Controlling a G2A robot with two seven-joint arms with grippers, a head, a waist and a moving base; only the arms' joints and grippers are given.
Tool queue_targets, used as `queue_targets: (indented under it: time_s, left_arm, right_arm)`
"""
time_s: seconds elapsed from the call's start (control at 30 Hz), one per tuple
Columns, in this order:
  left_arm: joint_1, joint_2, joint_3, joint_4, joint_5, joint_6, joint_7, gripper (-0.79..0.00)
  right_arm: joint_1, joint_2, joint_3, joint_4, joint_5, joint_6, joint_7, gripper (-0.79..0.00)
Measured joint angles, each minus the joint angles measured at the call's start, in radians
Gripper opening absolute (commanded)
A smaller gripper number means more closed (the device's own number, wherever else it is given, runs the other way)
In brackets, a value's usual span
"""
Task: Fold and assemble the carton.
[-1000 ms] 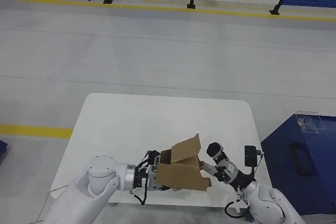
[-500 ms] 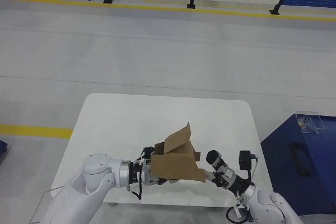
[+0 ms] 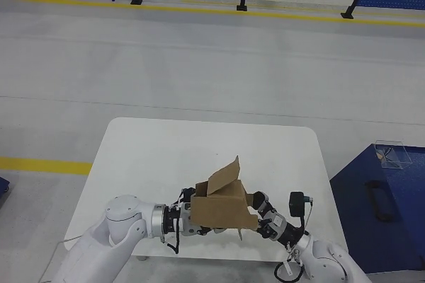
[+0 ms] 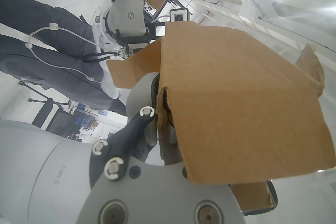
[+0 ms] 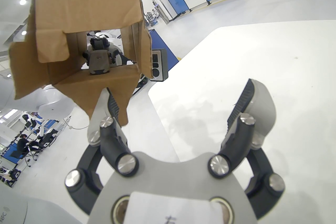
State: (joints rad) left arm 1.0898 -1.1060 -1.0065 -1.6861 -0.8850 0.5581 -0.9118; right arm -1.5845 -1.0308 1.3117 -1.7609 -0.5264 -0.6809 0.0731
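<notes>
A brown carton [image 3: 223, 201] is held above the near edge of the white table [image 3: 198, 148], one long flap standing up. My left gripper [image 3: 185, 216] is shut on the carton's left wall; in the left wrist view its fingers [image 4: 143, 93] clamp the cardboard edge of the carton [image 4: 236, 93]. My right gripper [image 3: 258, 206] sits at the carton's right end. In the right wrist view that gripper [image 5: 181, 99] is open, and a lower flap of the carton [image 5: 86, 25] hangs against one finger [image 5: 111, 101]. The carton is an open tube, with the left gripper [image 5: 98, 59] seen through it.
A blue cabinet [image 3: 389, 205] stands right of the table, with a clear box [image 3: 391, 153] on top. The table's far half [image 5: 262, 57] is bare white surface. Its near edge lies just below both grippers.
The carton has shifted only slightly, its flap still upright. My right gripper has moved left and closed in on the carton's right end. The left gripper keeps its hold.
</notes>
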Motion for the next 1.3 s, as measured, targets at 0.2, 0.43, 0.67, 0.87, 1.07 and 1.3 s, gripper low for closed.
queue_targets:
  time_s: [0.2,0.43,0.67,0.87,1.07,1.3]
  left_arm:
    - [0.001,0.003,-0.005,0.003,0.001,0.005,-0.011,-0.785]
    - [-0.006,0.003,0.004,0.01,-0.002,0.02,-0.024,-0.785]
    - [-0.02,-0.001,0.026,0.023,-0.004,0.031,-0.028,-0.785]
    - [-0.032,-0.002,0.036,0.033,0.002,0.034,-0.031,-0.785]
    - [-0.034,-0.002,0.034,0.034,-0.002,0.027,-0.029,-0.785]
    - [-0.034,-0.002,0.034,0.034,-0.001,0.027,-0.029,-0.785]
  right_arm:
    - [-0.029,0.005,0.066,-0.039,0.024,-0.005,-0.013,0.0]
    - [-0.02,0.004,0.099,-0.078,0.044,0.031,-0.002,0.0]
    - [0.027,-0.006,0.045,-0.076,0.021,0.077,0.032,0.0]
    - [0.072,-0.015,-0.003,-0.056,0.008,0.102,0.052,0.0]
    - [0.087,-0.02,-0.007,-0.053,0.015,0.101,0.052,0.0]
    - [0.094,-0.023,-0.006,-0.042,0.03,0.099,0.065,0.0]
